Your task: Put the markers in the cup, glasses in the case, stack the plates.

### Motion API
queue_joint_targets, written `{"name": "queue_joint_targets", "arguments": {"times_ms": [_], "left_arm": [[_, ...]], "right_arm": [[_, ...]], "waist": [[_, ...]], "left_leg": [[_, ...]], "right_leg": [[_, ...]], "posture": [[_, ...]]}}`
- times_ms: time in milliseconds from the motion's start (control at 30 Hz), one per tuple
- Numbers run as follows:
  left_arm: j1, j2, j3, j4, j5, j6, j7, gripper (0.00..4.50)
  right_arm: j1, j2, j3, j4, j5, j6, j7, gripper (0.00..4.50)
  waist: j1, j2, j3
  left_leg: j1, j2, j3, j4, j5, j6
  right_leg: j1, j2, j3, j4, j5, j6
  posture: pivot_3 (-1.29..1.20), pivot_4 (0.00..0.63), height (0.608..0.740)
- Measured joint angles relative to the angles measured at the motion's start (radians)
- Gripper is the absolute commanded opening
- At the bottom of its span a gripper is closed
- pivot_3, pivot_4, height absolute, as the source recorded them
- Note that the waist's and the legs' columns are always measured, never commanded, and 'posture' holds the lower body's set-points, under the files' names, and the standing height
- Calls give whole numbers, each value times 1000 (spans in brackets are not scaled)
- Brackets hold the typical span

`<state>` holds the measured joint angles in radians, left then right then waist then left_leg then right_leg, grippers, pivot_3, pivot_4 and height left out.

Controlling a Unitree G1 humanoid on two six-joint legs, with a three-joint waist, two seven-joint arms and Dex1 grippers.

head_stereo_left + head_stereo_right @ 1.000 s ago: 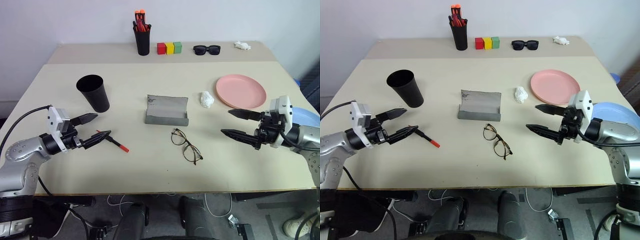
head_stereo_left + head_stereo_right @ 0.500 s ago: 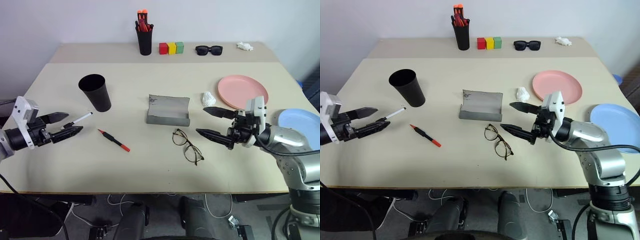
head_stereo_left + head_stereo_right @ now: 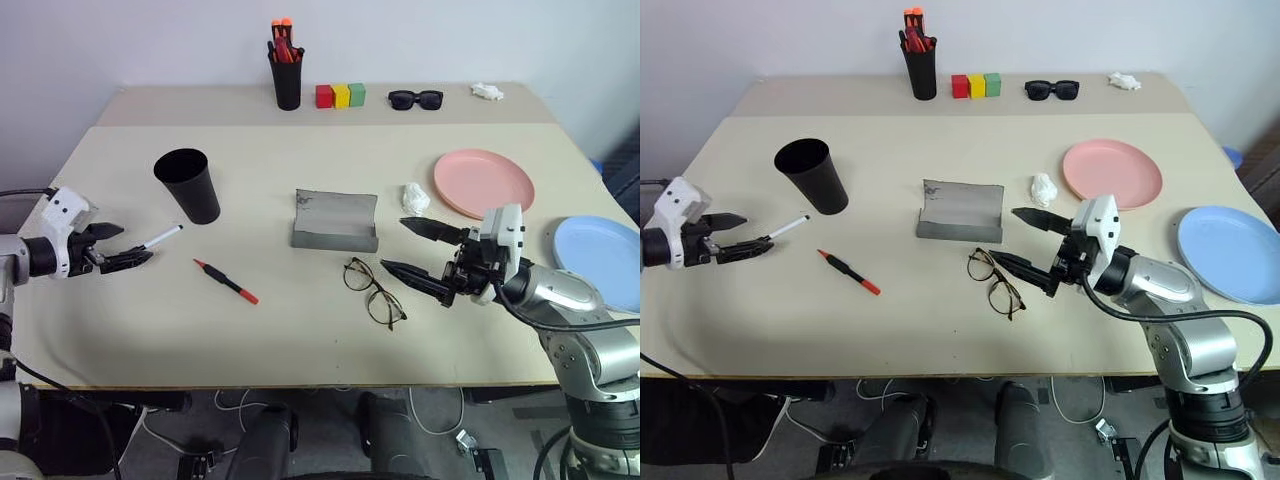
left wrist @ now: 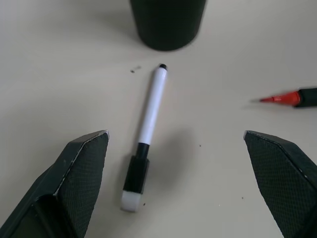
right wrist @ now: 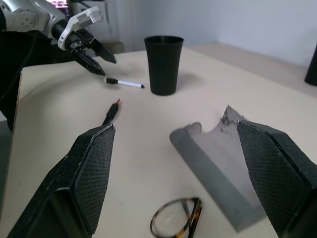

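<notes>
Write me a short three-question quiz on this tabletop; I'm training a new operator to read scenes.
1. True or false: the grey felt glasses case lies open.
2. Which plate is nearer the right hand: A, the salmon pink round plate, or B, the light blue round plate?
3. What lies between the open fingers of the left hand?

Key: 1 true. 2 A. 3 A white-barrelled marker with a black cap, flat on the table, not gripped.

The cup [image 3: 187, 184] is placed left of the case [image 3: 335, 221]. The glasses [image 3: 374, 291] are laid in front of the case, the plates [image 3: 483, 182] to its right.
</notes>
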<state>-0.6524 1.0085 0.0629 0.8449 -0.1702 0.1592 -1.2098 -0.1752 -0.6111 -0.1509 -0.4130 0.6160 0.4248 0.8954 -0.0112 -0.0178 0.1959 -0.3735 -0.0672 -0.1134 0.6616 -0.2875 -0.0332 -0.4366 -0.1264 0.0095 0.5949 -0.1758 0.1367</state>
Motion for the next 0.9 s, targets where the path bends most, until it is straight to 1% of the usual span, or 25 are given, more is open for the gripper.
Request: {"name": "queue_joint_targets", "arguments": {"times_ms": [67, 200, 367, 433, 467, 700, 900], "left_arm": [[-59, -11, -30, 89, 50, -31, 24, 4500], [-99, -48, -78, 208, 123, -72, 51, 4500], [-117, -59, -81, 265, 143, -90, 43, 4500], [-125, -61, -81, 278, 148, -86, 32, 3966], [-127, -65, -81, 280, 149, -89, 27, 3624], [-136, -78, -80, 285, 162, -109, 13, 66], [-139, -56, -84, 284, 179, -98, -32, 22]], "right_arm": [[4, -4, -4, -20, 8, 9, -10, 3987], [16, -29, -24, -40, 20, 21, -19, 3987], [28, -42, -34, -59, 33, 29, -31, 3987], [29, -49, -36, -64, 34, 29, -37, 4050], [29, -52, -37, -64, 34, 30, -40, 4050], [29, -59, -37, -64, 34, 30, -60, 4050], [27, -59, -31, -63, 32, 29, -66, 4050]], "waist": [[0, 0, 0], [-3, 0, 0], [-2, -1, 0], [-2, -1, 0], [-2, -1, 0], [-1, 0, -1], [-5, 0, -1]], "left_leg": [[0, 0, 0, 0, 0, 0], [0, 0, 1, 0, 0, 0], [0, 0, 0, 0, 0, 0], [1, 0, 0, 0, 0, 0], [1, 0, 0, 0, 0, 0], [2, 0, 0, 1, 0, 0], [1, 0, 0, 1, 0, 0]], "right_leg": [[0, 0, 0, 0, 0, 0], [0, 0, 0, 0, 0, 0], [0, 0, 0, 0, 0, 0], [1, 0, 0, 0, 0, 0], [1, 0, 0, 0, 0, 0], [2, 0, 0, 1, 0, 0], [1, 0, 0, 1, 0, 0]], "posture": [[0, 150, 740], [0, 150, 740], [0, 150, 740], [0, 150, 740], [0, 150, 740], [0, 150, 740], [0, 150, 740]]}}
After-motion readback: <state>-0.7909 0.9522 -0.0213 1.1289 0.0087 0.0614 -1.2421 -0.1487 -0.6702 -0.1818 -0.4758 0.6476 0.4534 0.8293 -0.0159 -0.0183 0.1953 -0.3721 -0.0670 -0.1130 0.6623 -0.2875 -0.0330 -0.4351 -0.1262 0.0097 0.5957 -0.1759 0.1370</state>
